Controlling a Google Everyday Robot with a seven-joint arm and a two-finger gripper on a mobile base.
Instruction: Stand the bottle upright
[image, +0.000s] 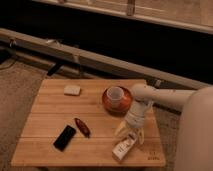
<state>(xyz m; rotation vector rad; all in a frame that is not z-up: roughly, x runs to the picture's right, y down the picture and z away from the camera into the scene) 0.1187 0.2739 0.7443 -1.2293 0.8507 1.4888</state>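
Observation:
The white bottle (123, 147) lies on its side near the front right corner of the wooden table (50, 115), its dark-printed label facing up. My gripper (131, 133) hangs at the end of the white arm, which comes in from the right, just above the far end of the bottle. Its pale fingers (121, 129) are spread open to either side of that end. They hold nothing.
A white cup (115, 93) sits in a red-orange bowl (107, 103) just behind the gripper. A black phone (64, 137) and a small dark red object (82, 126) lie front left. A pale block (72, 90) lies at the back left. The table's right edge is close to the bottle.

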